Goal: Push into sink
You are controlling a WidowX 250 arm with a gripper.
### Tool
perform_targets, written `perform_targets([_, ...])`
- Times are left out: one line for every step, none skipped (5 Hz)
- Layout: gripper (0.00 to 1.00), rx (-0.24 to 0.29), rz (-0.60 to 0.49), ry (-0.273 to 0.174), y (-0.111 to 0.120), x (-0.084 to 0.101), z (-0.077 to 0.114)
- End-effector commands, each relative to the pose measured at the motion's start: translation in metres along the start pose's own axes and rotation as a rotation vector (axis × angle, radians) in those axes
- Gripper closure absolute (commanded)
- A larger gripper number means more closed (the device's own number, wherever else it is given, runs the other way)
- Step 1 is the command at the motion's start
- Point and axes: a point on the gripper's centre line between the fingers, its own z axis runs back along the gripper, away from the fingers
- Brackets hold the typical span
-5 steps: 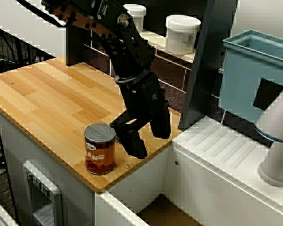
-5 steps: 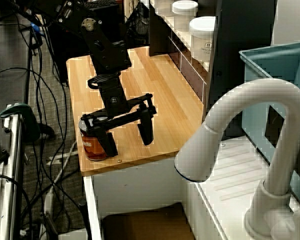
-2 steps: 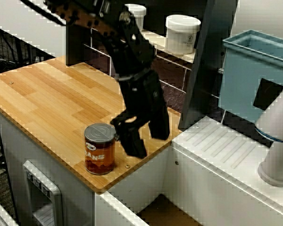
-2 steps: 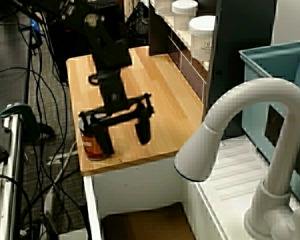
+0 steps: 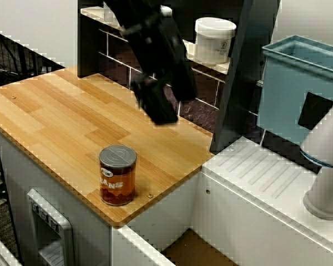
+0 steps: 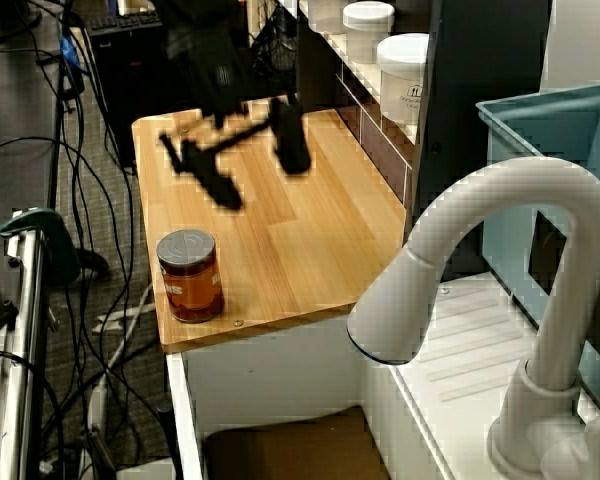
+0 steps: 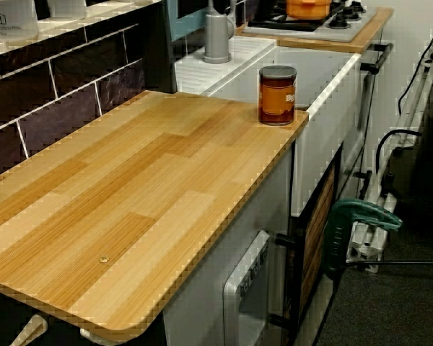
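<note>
Claw (image 6: pixel 248 152): spread, empty, blurred, upper frame.
Bean can (image 5: pixel 117 174): upright at tabletop (image 5: pixel 61 122) corner.
Risk: off-centre push could tip it floorward, missing sink (image 5: pixel 191 250).

Black robot arm, motion-blurred.
Gripper (image 6: pixel 248 150) at upper left of frame: two long dark fingers (image 6: pixel 290 135), no markings legible.

- The gripper (image 5: pixel 165 94) is smeared by motion blur in both front views; its upper arm is cut off at twelve o'clock.
- The sink (image 5: pixel 191 249) shows only a sliver of brown floor at six o'clock.
- The can (image 5: pixel 117 175) label is too small to read fully.
</note>
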Motion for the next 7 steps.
perform_targets([0.00,0.292,-0.014,0.098,0.020,-0.027,0.050])
perform_targets([0.00,0.398,0.073,0.142,0.028,-0.051,0.074])
perform_targets([0.00,0.451,0.117,0.183,0.030,-0.074,0.097])
perform_targets([0.00,0.444,0.127,0.211,0.026,-0.099,0.111])
perform_targets([0.00,0.391,0.093,0.235,0.012,-0.119,0.114])
perform_targets([0.00,0.310,0.023,0.285,-0.003,-0.126,0.110])
perform_targets([0.00,0.194,-0.066,0.294,-0.021,-0.124,0.103])
